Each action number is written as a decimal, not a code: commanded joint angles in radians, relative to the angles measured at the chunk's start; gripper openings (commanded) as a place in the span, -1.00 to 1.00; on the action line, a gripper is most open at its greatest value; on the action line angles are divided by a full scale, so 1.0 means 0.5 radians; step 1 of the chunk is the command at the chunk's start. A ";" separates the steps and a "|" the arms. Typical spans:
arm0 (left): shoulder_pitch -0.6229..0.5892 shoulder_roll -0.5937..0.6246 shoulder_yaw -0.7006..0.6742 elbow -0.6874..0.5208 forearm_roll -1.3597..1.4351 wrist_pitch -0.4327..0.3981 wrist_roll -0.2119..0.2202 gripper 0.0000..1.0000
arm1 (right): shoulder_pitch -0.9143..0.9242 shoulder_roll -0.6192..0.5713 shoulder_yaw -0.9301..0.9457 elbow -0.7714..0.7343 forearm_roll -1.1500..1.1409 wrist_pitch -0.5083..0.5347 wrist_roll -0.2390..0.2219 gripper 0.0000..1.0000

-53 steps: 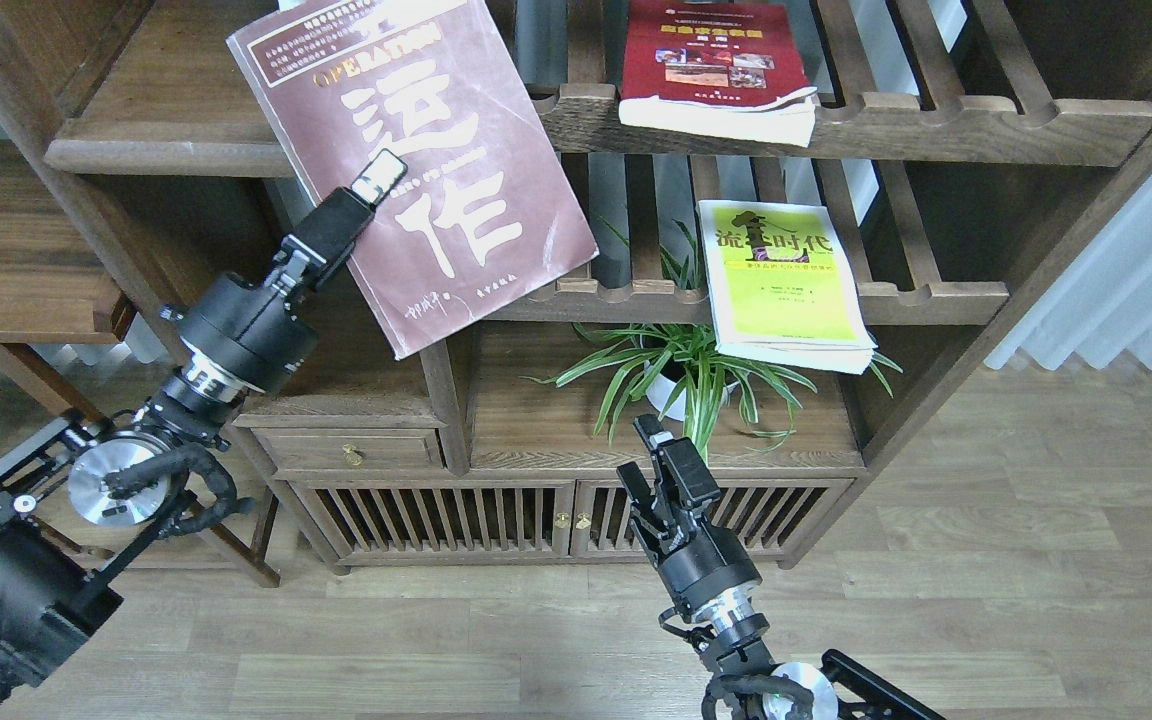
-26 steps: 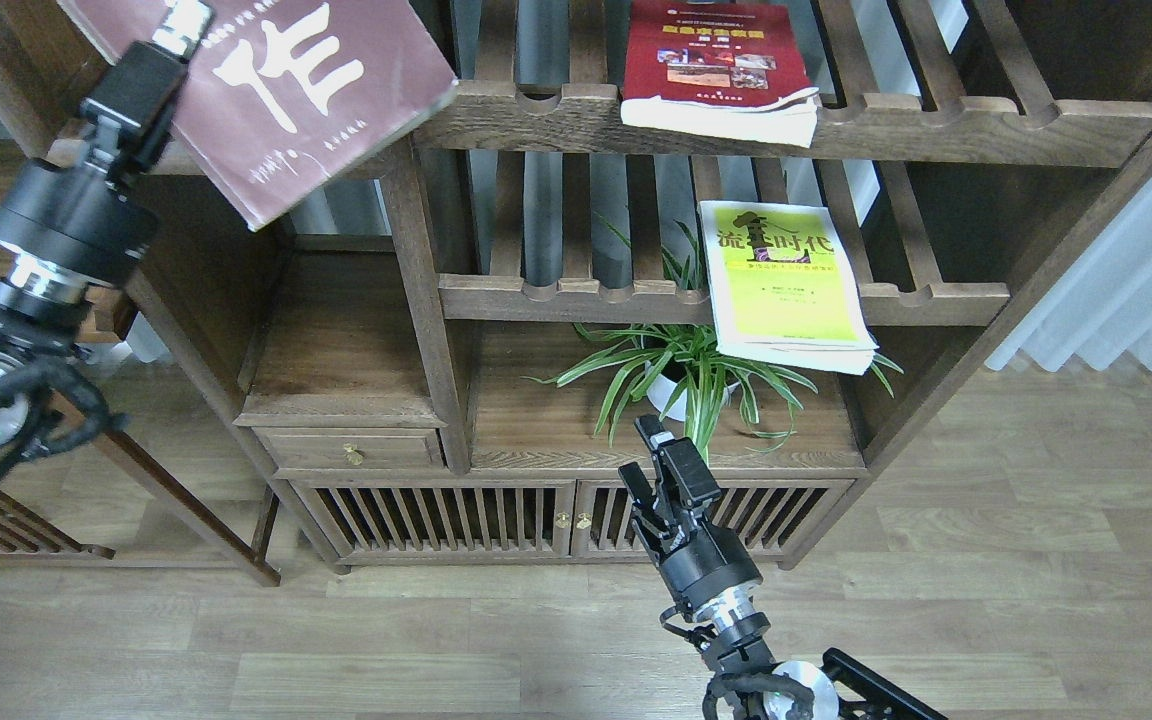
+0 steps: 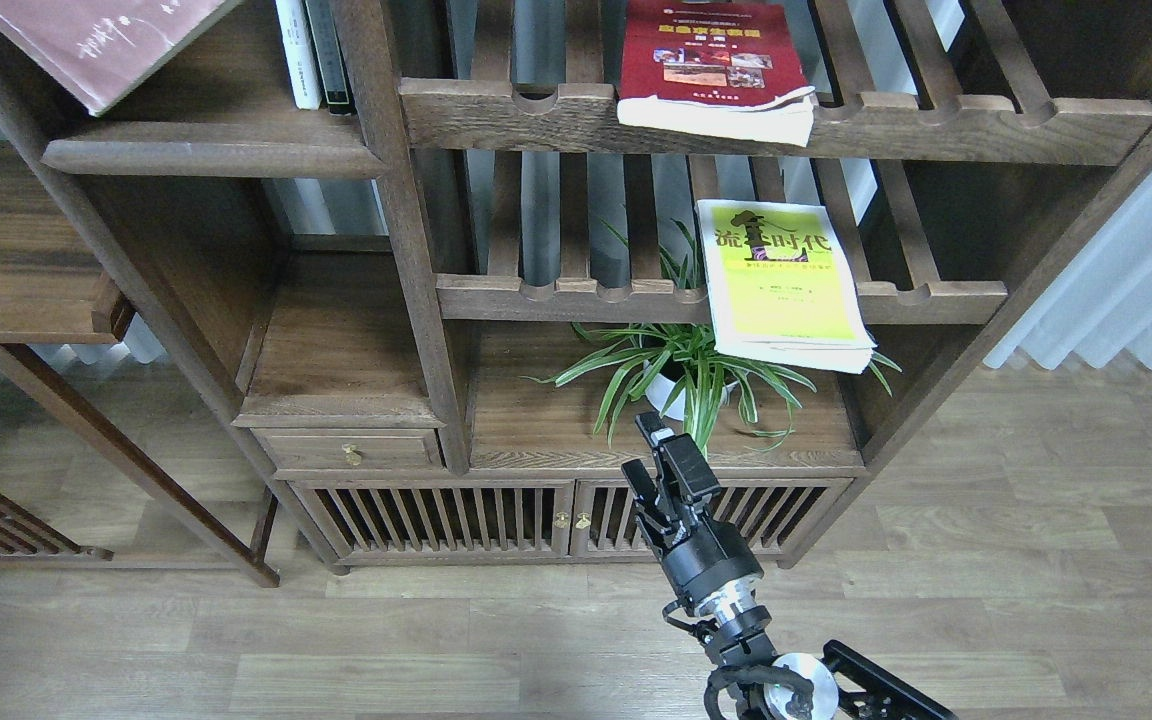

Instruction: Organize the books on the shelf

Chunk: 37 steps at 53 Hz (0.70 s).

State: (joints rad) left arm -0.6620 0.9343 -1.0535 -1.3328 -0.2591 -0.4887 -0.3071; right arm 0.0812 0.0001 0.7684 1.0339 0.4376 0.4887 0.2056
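Maroon book point(image 3: 101, 45): top-left corner, tilted above the solid shelf point(image 3: 206, 150), mostly cut off.
Red book point(image 3: 716, 65): upper slatted rack.
Yellow-green book point(image 3: 781, 280): lower slatted rack.
Right gripper point(image 3: 658, 462): fingers slightly parted, grasping nothing.
Left gripper: mostly outside the frame.

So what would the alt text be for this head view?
A wooden bookcase holds a red book and a yellow-green book on slatted racks, while a maroon book hangs over the solid top-left shelf. The right gripper waits below a potted plant.
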 commanded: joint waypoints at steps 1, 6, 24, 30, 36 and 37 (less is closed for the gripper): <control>0.002 0.027 0.027 0.076 0.006 0.000 0.068 -1.00 | 0.000 0.000 -0.009 0.021 -0.010 0.000 0.000 0.84; 0.002 0.018 0.036 0.082 0.018 0.000 0.145 -1.00 | 0.000 0.000 -0.064 0.034 -0.010 0.000 0.000 0.84; -0.103 -0.101 -0.028 0.089 0.119 0.000 0.537 -1.00 | -0.003 0.000 -0.138 0.034 -0.007 0.000 0.000 0.84; -0.100 -0.092 -0.068 0.104 0.224 0.000 0.544 -1.00 | -0.003 0.000 -0.165 0.034 -0.007 0.000 0.000 0.84; -0.103 -0.089 -0.105 0.125 0.306 0.000 0.550 -1.00 | -0.006 0.000 -0.187 0.037 -0.007 0.000 0.000 0.84; -0.100 -0.083 -0.105 0.125 0.306 0.000 0.550 -1.00 | -0.006 0.000 -0.187 0.037 -0.007 0.000 0.000 0.84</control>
State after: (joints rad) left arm -0.7128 0.8872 -1.0925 -1.2774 -0.1372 -0.4887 -0.0353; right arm 0.0789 0.0000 0.6830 1.0510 0.4341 0.4887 0.2057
